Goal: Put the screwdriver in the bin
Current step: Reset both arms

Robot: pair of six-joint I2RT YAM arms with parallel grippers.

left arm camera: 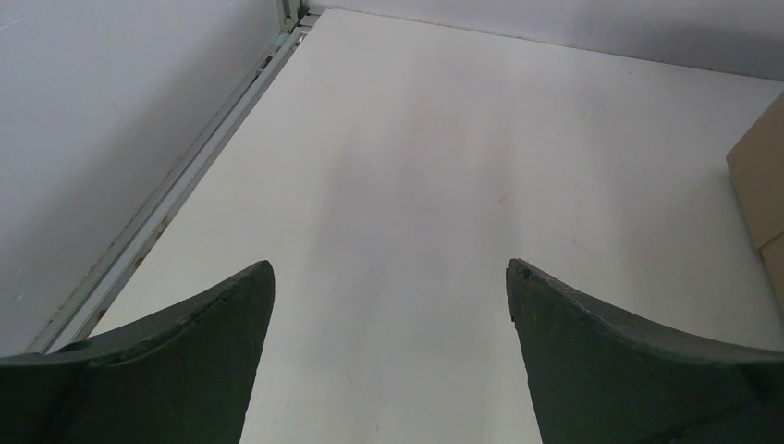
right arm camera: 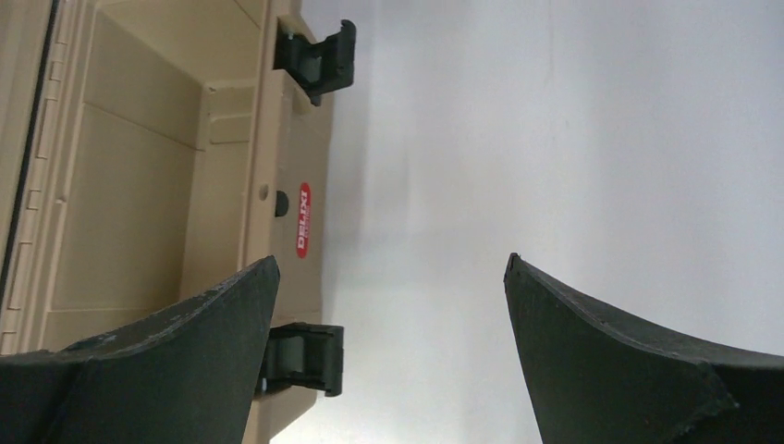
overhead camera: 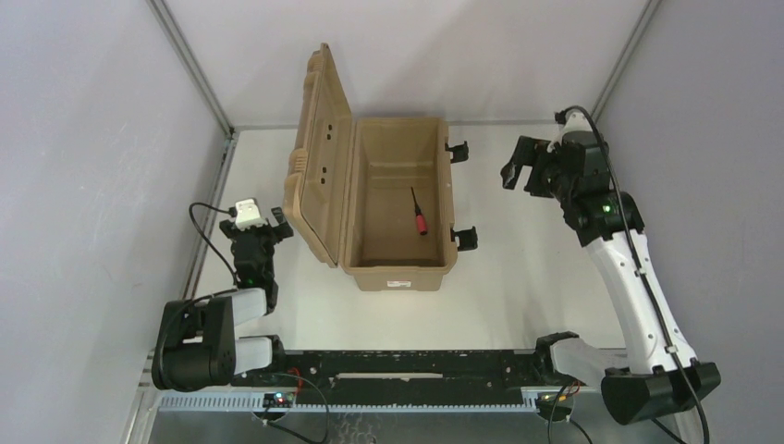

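The tan bin (overhead camera: 370, 176) stands open in the middle of the table, with its ribbed lid (overhead camera: 319, 157) upright on the left. The screwdriver (overhead camera: 419, 214), red handle and thin black shaft, lies on the bin's floor. My right gripper (overhead camera: 522, 171) is open and empty, held above the table to the right of the bin. In the right wrist view my right gripper (right arm camera: 391, 261) shows beside the bin's side wall (right arm camera: 277, 139) and two black latches (right arm camera: 319, 55). My left gripper (overhead camera: 263, 225) is open and empty, low on the left of the bin; the left wrist view (left arm camera: 388, 268) shows only bare table between its fingers.
A white label (overhead camera: 399, 282) is on the bin's near end and a red sticker (right arm camera: 302, 219) on its right side. The lid's tan edge (left arm camera: 758, 185) shows at the right of the left wrist view. A metal rail (left arm camera: 185, 194) runs along the table's left edge by the grey wall.
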